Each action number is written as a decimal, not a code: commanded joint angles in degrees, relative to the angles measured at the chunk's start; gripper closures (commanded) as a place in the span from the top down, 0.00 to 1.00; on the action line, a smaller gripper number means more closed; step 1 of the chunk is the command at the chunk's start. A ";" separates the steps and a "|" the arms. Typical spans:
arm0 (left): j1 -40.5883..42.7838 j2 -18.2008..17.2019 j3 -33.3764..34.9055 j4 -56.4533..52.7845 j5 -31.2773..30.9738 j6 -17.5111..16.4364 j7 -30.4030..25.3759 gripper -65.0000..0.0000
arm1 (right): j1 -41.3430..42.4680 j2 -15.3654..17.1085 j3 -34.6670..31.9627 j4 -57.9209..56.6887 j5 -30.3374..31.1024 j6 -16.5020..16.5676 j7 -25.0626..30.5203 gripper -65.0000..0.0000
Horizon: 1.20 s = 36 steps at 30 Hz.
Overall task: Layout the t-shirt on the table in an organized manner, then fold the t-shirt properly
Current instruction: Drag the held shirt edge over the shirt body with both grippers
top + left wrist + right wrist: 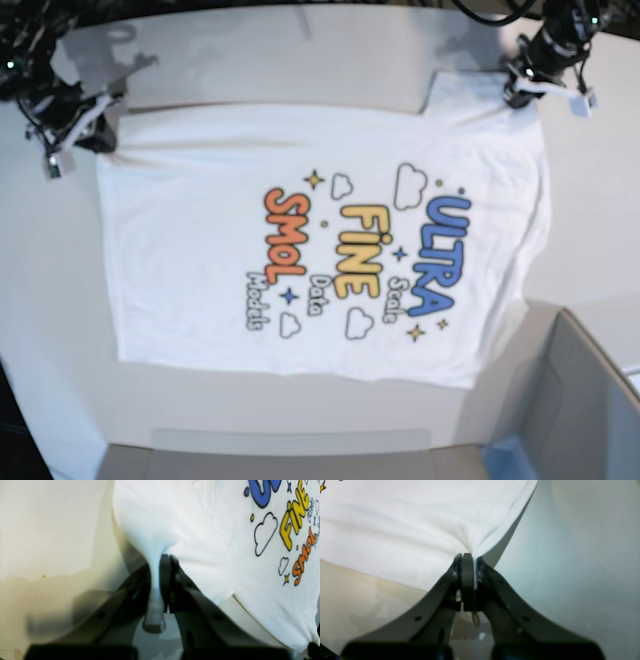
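Observation:
The white t-shirt (200, 290) lies spread on the white table (300, 50), with its blue, yellow and orange lettering and its clouds and stars facing up. My right gripper (100, 135) is at the shirt's far-left corner in the base view. In the right wrist view that gripper (468, 556) is shut on a pinch of the t-shirt (407, 530) at its edge. My left gripper (520, 85) is at the far-right corner. In the left wrist view it (165, 557) is shut on a bunched fold of the t-shirt (200, 530), and the cloth pulls up into a ridge toward the jaws.
A grey open-topped bin (585, 400) stands at the near right, just past the shirt's near-right corner. Bare white tabletop (45, 530) runs beyond the shirt's edge in the left wrist view.

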 commanded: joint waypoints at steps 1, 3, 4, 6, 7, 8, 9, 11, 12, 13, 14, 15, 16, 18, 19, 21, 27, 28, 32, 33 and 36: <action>0.39 -0.66 -0.63 0.98 -0.48 -0.11 -0.64 0.00 | 0.51 0.99 0.53 1.11 0.81 0.91 1.18 0.00; 0.21 -0.66 -1.95 1.06 -0.56 -0.11 -0.64 0.00 | 1.04 0.99 0.53 1.20 0.81 0.91 1.36 0.00; 0.12 -0.66 -2.48 1.06 -0.56 -0.11 -0.64 0.00 | 1.75 0.99 0.53 1.55 0.90 0.91 1.71 0.00; -1.46 -0.66 -3.53 1.06 -0.65 0.07 -0.46 0.00 | 2.54 0.99 0.53 2.26 0.81 0.91 3.21 0.00; -2.69 -0.66 -4.15 1.06 -0.65 0.07 -0.02 0.00 | 2.62 0.99 0.36 2.43 0.81 0.91 3.73 0.00; -3.92 -0.66 -4.76 1.06 -0.65 0.15 -0.02 0.00 | 3.24 0.99 0.27 2.78 0.81 0.91 4.17 0.00; -5.06 -0.66 -5.38 1.06 -0.65 0.15 0.07 0.00 | 4.12 0.99 0.27 2.96 0.72 0.91 4.17 0.00; -7.17 -0.66 -5.64 1.06 -0.65 0.15 0.07 0.00 | 5.44 1.17 0.27 3.05 0.55 0.91 4.08 0.00; -8.23 -0.83 -5.64 1.06 -0.65 0.15 0.15 0.00 | 5.88 1.26 0.18 3.05 0.46 0.91 4.08 0.00; -9.28 -0.83 -5.64 1.06 -0.65 0.15 0.15 0.00 | 6.32 1.26 0.18 2.96 0.46 0.91 4.08 0.00; -10.51 -0.92 -5.64 1.06 -0.65 0.15 0.51 0.00 | 6.76 1.26 0.18 2.87 0.46 0.91 4.08 0.00; -12.10 -0.92 -5.55 0.98 -0.48 0.15 1.47 0.00 | 7.20 1.35 0.09 2.78 0.46 0.91 4.08 0.00; -13.85 -0.92 -5.47 0.80 -0.39 0.15 2.97 0.00 | 7.64 1.35 0.09 2.61 0.37 0.91 4.08 0.00; -18.43 -0.92 -5.64 0.54 -0.30 0.24 6.75 0.00 | 8.51 1.43 -0.17 1.38 0.37 0.82 4.08 0.00; -20.27 -0.83 -5.64 0.54 -0.21 0.24 8.33 0.00 | 9.31 1.52 -0.61 0.59 0.37 0.82 4.08 0.00; -24.67 -0.74 -5.64 0.54 0.05 0.33 11.58 0.00 | 10.98 1.87 -1.84 -1.61 -0.77 0.82 4.08 0.00; -35.57 -0.66 -5.20 -5.18 6.65 0.33 16.07 0.00 | 16.60 1.52 -5.09 -6.10 -6.75 0.82 4.35 0.00; -37.24 -0.66 -5.20 -6.76 7.52 0.33 16.51 0.00 | 17.31 1.52 -5.53 -6.62 -7.36 0.82 4.35 0.00; -43.04 -0.66 -5.03 -13.00 10.16 0.07 17.21 0.00 | 20.56 1.52 -6.68 -9.52 -9.74 0.82 4.44 0.00; -44.36 -0.74 -4.23 -14.15 10.87 0.07 17.12 0.00 | 21.44 1.52 -6.94 -10.58 -10.27 0.82 4.44 0.00; -47.26 -0.92 -0.54 -16.70 13.85 0.07 16.77 0.00 | 23.55 1.52 -6.94 -13.83 -11.15 0.82 4.44 0.00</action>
